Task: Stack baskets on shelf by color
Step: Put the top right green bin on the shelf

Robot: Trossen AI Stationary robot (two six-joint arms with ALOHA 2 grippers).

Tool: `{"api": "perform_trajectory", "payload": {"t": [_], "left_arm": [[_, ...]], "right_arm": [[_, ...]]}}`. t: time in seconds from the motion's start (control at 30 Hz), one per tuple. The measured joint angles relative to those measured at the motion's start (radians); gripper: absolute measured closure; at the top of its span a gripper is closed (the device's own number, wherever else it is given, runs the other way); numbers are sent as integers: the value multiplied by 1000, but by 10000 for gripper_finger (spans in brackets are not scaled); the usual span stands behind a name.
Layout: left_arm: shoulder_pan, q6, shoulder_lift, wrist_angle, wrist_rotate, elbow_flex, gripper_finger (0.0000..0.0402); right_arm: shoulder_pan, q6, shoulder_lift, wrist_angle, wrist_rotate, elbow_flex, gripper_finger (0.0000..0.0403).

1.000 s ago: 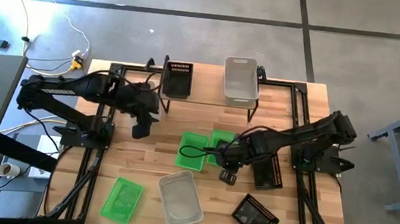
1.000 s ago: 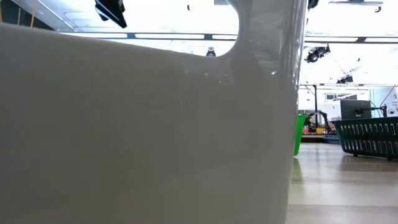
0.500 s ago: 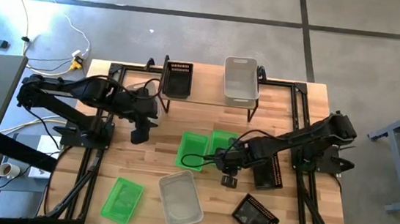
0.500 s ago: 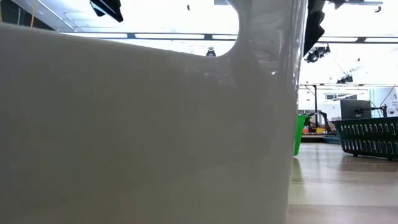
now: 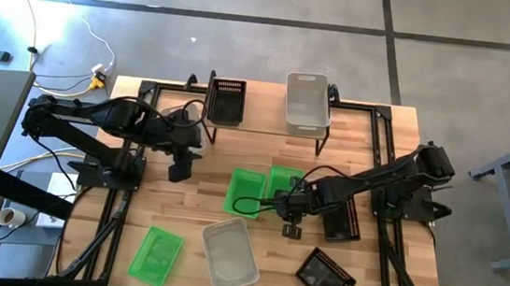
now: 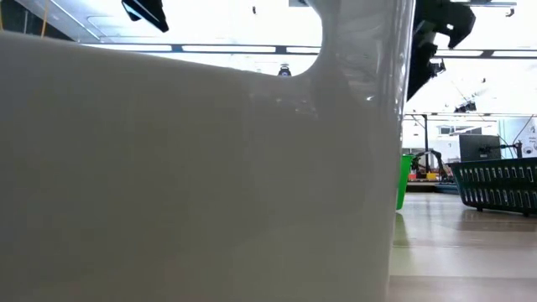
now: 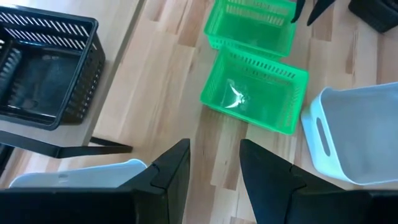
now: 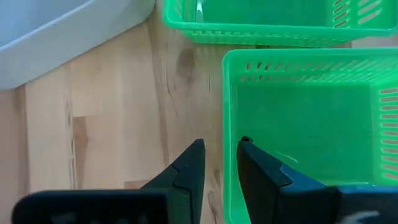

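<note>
Right gripper [image 8: 216, 163] at the rim of a green basket [image 8: 298, 124] on the bench [image 5: 193, 203].
Its fingers stood narrowly parted astride the basket's side wall, one inside, one outside. The upright basket's long axis ran toward the shelf [image 5: 262, 120]. Left gripper [image 7: 214, 165] hovered open, empty, near the shelf.

A whitish basket [image 6: 193, 176] fills most of the low view, hiding the table behind it.
</note>
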Motion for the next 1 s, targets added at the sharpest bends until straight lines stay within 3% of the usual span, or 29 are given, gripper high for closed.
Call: {"api": "perform_trajectory", "payload": {"t": [0.5,0.6,0.73,1.0], "left_arm": [[0,3,1,0,-25,0,271],[0,16,1,0,-37,0,271],[5,37,1,0,-37,0,271],[4,38,1,0,-66,0,271]], "right_arm": [[-24,29,0,130,-46,-145,324],[-33,47,0,131,-46,-149,340],[-39,48,0,141,-62,-149,391],[-38,45,-1,85,-88,-87,399]]}}
